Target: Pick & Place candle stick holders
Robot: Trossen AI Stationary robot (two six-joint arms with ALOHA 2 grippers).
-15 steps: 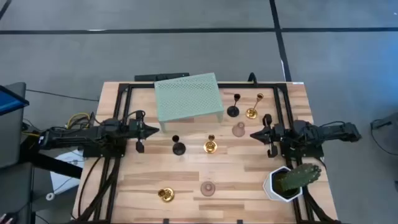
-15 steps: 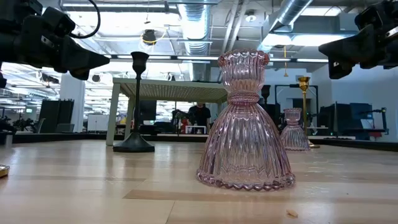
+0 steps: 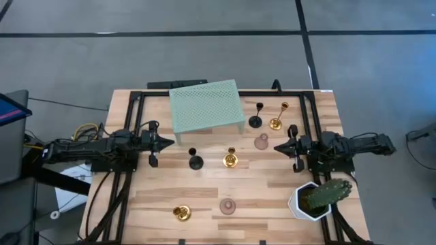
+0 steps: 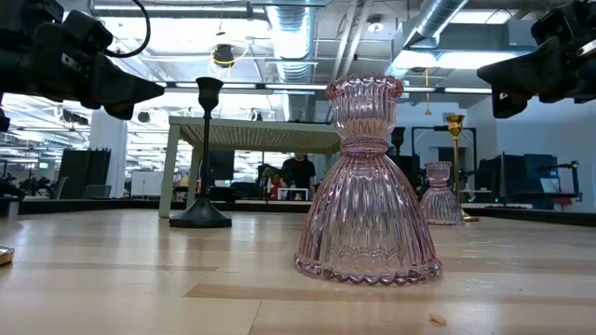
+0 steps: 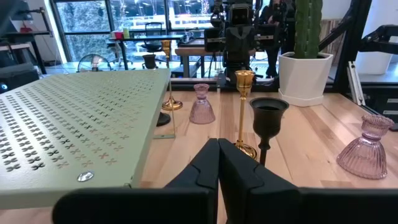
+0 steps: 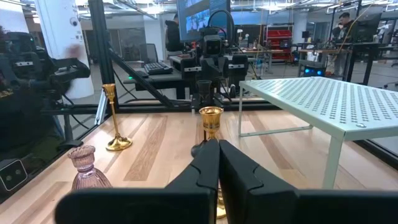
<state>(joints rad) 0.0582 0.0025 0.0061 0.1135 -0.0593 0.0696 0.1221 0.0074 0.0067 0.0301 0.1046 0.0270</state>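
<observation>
Nothing moved; left gripper, right gripper jaws clenched empty; cactus in white pot.

One camera hangs high above and looks straight down on the whole wooden table. One sits low on the table top and looks level across it, very close to a pink glass holder, with the room far behind. One camera rides on each arm's wrist and looks forward past its own dark fingers, so the two face each other across the table. Both wrist cameras and the high one see the green mesh shelf.
</observation>
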